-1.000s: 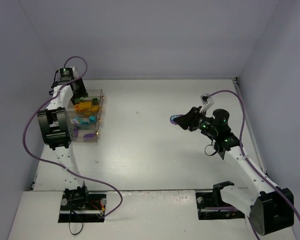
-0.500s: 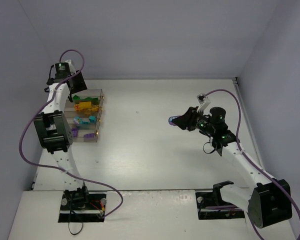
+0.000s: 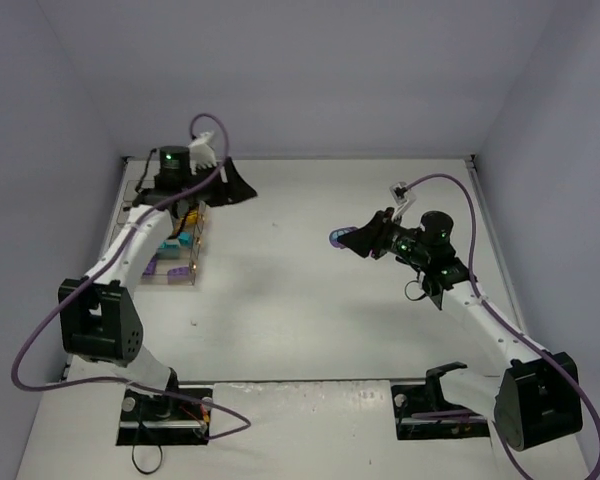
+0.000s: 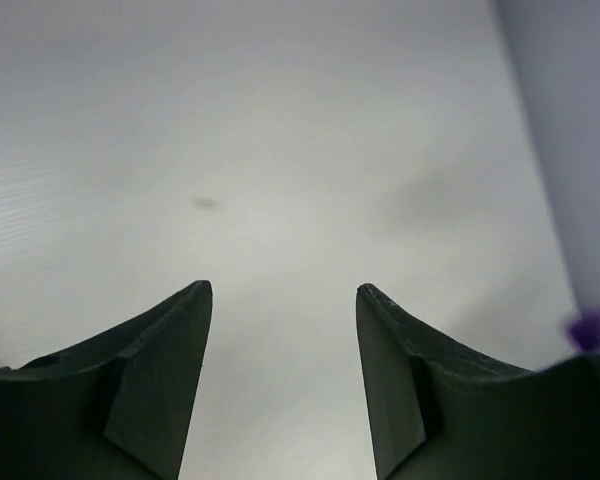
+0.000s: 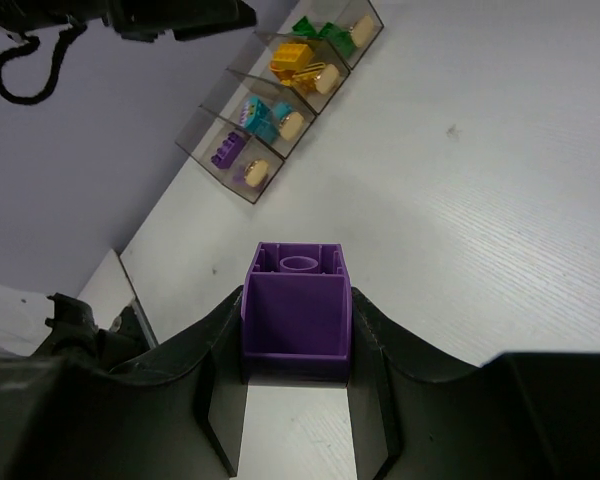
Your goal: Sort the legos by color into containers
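ok so the right gripper (image 5: 298, 300) has its fingers pinched on a purple brick (image 5: 298, 325). In the right wrist view it sits square between them, sides flat on the pads, and it looks like a solid hold to me. In the overhead view that brick hangs in the air a bit right of centre, well apart from the containers (image 5: 208, 130) over at the left of the frame.

The job as I read it: carry it across and drop it in with the other purples. From the wrist cam the row runs diagonally across the top of the frame. Green is at the upper right end, then yellow/orange, then teal, and purple is the lower left compartment. In the overhead shot that's the end of the row lowest in the frame.

Tips, fwiw:
- stay high over the table (image 3: 300, 300) until you're past the clear rim, the walls are easy to clip
- centre over the purple slot, not the teal one touching it
- go low before letting go so it doesn't bounce out
- mind the left gripper (image 4: 284, 290). It's swinging rightward past the upper end of the row with fingers spread apart and nothing between them. It's close to your lane, so come in from the lower side.
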